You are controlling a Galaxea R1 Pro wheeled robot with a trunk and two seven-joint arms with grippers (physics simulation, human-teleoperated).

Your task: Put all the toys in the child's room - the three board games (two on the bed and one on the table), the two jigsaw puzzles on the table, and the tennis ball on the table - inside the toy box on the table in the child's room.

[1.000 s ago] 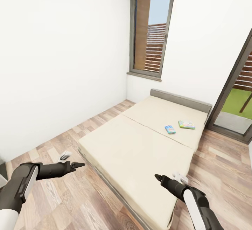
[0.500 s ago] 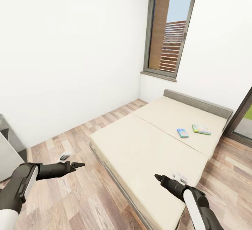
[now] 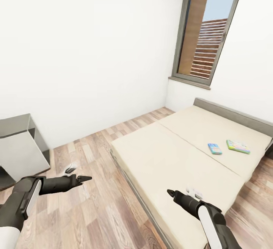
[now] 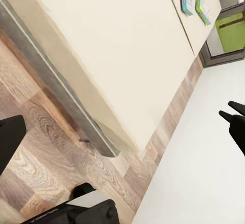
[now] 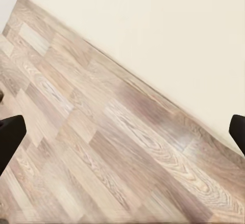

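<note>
Two board games lie on the far section of the beige bed (image 3: 178,158), a blue one (image 3: 214,148) and a green-edged one (image 3: 238,146) side by side. The left wrist view also catches the blue game (image 4: 187,2) and the green-edged game (image 4: 202,8) on the bed (image 4: 117,45). My left gripper (image 3: 85,179) hovers over the wood floor left of the bed, open and empty. Over the bed's near corner, my right gripper (image 3: 170,192) is open and empty too. The table, toy box, jigsaw puzzles and tennis ball are out of view.
A low grey-topped white cabinet (image 3: 19,150) stands against the wall at the left. A tall grey-framed window (image 3: 206,33) is behind the bed. Wood-plank floor (image 3: 94,203) runs between the cabinet and the bed's grey frame (image 3: 129,180).
The camera has swung left: bed, games and window slid right in the picture and the cabinet came into view. Both arms keep the same pose.
</note>
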